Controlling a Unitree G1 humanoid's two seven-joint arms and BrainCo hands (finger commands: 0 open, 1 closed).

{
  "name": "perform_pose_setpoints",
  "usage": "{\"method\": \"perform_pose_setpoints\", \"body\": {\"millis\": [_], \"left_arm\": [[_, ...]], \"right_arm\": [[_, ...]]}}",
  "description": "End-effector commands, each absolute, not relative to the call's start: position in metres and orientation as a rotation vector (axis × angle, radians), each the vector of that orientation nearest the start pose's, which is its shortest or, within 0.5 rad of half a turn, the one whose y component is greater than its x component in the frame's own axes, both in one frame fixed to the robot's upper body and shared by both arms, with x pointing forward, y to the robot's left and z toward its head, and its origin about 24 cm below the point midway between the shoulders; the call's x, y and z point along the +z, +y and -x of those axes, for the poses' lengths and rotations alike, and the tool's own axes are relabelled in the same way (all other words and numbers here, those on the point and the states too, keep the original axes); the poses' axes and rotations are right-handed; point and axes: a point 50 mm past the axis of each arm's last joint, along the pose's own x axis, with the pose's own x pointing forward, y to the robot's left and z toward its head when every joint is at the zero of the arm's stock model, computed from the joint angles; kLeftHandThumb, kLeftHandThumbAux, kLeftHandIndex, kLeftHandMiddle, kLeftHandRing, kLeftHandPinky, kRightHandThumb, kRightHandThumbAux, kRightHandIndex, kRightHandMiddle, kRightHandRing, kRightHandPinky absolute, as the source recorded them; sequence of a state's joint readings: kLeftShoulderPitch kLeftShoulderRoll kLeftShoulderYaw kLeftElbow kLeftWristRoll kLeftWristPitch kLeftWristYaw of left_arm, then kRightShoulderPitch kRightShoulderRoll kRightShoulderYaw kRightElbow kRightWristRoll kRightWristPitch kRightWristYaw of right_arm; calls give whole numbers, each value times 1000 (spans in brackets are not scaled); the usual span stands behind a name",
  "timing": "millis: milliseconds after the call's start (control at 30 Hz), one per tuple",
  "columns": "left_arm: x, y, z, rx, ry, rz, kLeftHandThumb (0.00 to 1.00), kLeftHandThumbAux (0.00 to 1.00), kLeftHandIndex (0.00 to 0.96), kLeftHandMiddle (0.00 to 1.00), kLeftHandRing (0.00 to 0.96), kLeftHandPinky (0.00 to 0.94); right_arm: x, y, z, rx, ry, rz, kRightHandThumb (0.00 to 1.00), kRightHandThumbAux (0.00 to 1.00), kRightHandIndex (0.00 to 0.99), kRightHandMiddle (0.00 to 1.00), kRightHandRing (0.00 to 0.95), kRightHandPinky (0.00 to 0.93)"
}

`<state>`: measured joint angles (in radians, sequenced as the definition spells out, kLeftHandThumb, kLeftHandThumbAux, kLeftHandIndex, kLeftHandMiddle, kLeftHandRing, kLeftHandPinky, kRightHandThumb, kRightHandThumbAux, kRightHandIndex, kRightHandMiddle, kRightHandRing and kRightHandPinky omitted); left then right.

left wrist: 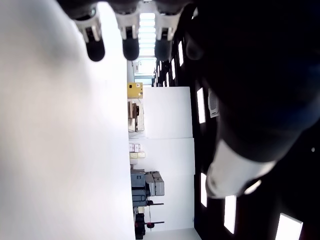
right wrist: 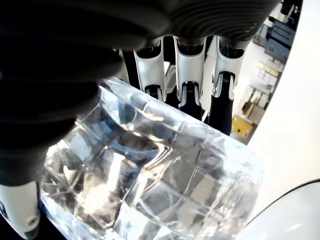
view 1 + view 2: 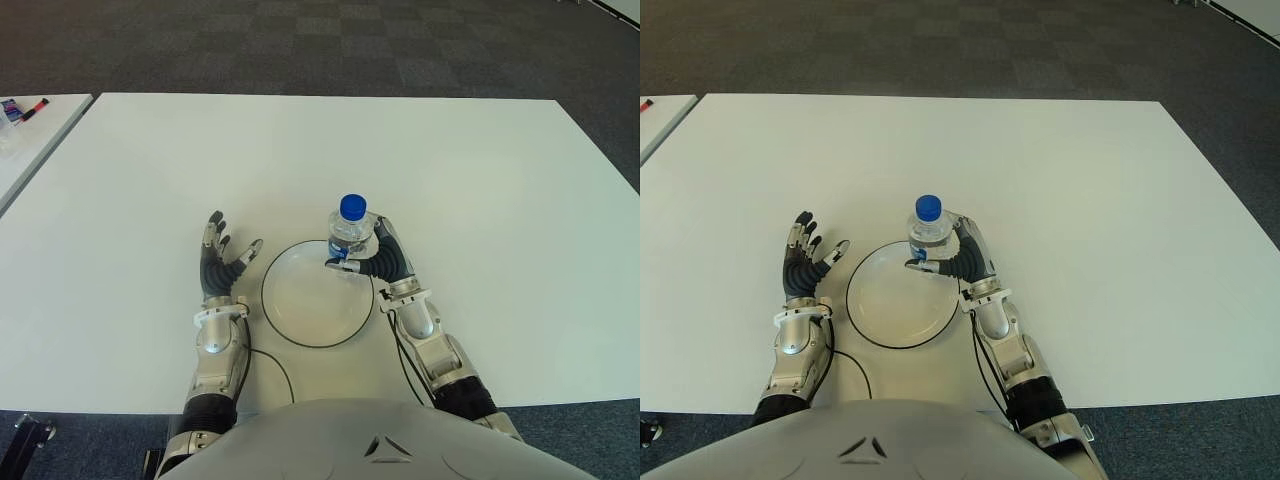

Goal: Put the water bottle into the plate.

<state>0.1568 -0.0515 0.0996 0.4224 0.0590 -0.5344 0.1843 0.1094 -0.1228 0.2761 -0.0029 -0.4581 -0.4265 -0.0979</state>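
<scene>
A clear water bottle (image 3: 349, 228) with a blue cap is held upright in the air above the far right rim of the round white plate (image 3: 300, 300) on the white table (image 3: 450, 170). My right hand (image 3: 375, 253) is wrapped around the bottle's body, thumb in front and fingers behind. The right wrist view fills with the ribbed bottle (image 2: 150, 185), and the fingers (image 2: 186, 75) are curled behind it. My left hand (image 3: 222, 258) shows just left of the plate, fingers spread and holding nothing.
A second white table (image 3: 30, 130) stands at the far left with small markers on it. Dark carpet (image 3: 300, 40) lies beyond the table's far edge. A thin black cable (image 3: 275, 365) runs near the plate's front rim.
</scene>
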Motion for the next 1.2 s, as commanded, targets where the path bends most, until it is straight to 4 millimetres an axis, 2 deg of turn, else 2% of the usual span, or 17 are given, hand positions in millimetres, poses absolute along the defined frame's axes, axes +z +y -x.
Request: {"method": "perform_pose_setpoints", "body": {"millis": [33,367,833,1200], "left_arm": [[-61,176,-179,301,190,-21,118,832,24,0,0,9],[-63,176,-179,296,183,-17,126,832,19,0,0,28],[-62,177,-179,292,179,-17,143,817,20,0,0,19],[-62,177,-179,291,179,-23,147,814,21,0,0,21]], "right_arm": [[53,-95,-214,293,-358,472,861,671,414,535,889,878],[53,-93,-212,284,-385,497,857,672,416,537,903,878],[66,-91,-210,260,-488,416,857,670,420,537,911,885],[68,-90,-210,225,-522,372,856,671,421,537,908,885]]}}
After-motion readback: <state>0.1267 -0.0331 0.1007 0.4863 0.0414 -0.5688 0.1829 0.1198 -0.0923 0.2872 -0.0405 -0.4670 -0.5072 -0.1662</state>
